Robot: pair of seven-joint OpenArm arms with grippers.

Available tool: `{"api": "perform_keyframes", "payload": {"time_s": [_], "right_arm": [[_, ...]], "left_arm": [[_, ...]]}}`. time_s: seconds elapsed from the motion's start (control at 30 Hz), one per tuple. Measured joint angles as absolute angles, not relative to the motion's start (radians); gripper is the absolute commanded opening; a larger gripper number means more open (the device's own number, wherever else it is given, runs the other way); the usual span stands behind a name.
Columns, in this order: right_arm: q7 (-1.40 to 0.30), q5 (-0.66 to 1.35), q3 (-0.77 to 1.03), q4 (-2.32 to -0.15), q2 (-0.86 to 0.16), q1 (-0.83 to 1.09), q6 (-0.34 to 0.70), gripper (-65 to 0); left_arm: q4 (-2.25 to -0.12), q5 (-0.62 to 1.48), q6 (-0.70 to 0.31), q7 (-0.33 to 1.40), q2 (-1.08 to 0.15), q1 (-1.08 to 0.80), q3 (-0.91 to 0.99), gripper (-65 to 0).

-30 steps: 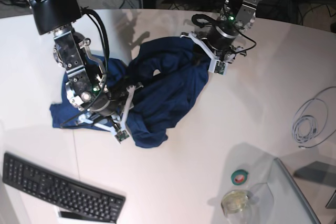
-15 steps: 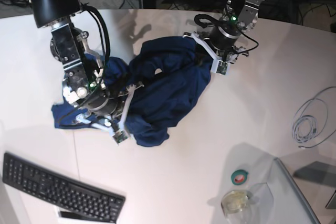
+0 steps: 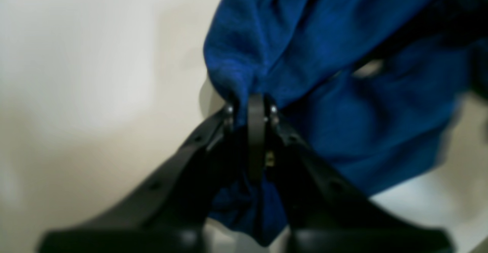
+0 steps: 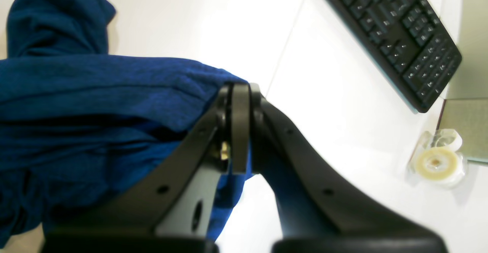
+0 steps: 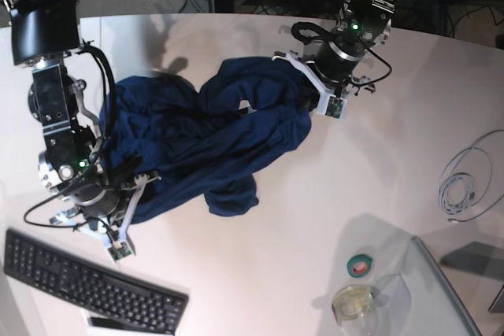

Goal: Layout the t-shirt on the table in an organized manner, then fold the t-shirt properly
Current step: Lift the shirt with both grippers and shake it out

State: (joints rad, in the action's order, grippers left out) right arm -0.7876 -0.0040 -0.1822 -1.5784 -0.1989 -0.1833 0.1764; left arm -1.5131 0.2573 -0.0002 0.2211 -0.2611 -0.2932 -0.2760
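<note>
counter (image 5: 260, 273) first: a wide white top with a curved far edge and a thin dark seam running past the keyboard. t-shirt (image 5: 213, 143), dark navy, lies bunched and stretched across the middle of the counter, pulled into a long rumpled band between the two arms, with one loose lobe hanging toward the near side. left claw (image 3: 249, 106), at the far right end of the cloth in the base view, has its jaws pinched together on a fold of the t-shirt, blue fabric bulging out above and below the tips. right claw (image 4: 235, 89), at the near left end, is likewise clamped on an edge of the t-shirt, with fabric draped over one side of it and trailing beneath. black keyboard (image 5: 90, 285) sits at the near left corner of the counter, apart from the cloth. coiled grey cable (image 5: 465, 182) lies at the right edge. clear tape dispenser (image 5: 354, 302) with a pale roll stands near the front, just beside a small green and red tape roll (image 5: 361, 265).
</note>
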Motion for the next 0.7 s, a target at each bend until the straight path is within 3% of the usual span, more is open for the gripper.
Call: {"api": "perform_keyframes", "payload": {"time_s": [0.17,0.27,0.47,0.7], "right_arm": [[-0.787,-0.002,-0.183,-1.578,-0.196,-0.168,0.176,-64.7],[-0.787,-0.001,-0.183,-1.578,-0.198,-0.162,0.176,-64.7],[-0.787,-0.001,-0.186,-1.578,-0.196,-0.156,0.176,-64.7],[-0.787,-0.001,-0.187,-1.578,-0.192,-0.152,0.176,-64.7]], "left_arm": [[-1.666,0.250,0.002,0.307,-0.256,-0.365,-0.165,-25.5],[-1.715,0.248,-0.001,0.352,-0.257,-0.383,-0.118,-15.5],[-1.659,0.245,-0.009,0.350,-0.256,-0.249,-0.131,-13.8],[-1.403,0.260,-0.010,0.348,-0.250,0.070,-0.397,-13.8]]}}
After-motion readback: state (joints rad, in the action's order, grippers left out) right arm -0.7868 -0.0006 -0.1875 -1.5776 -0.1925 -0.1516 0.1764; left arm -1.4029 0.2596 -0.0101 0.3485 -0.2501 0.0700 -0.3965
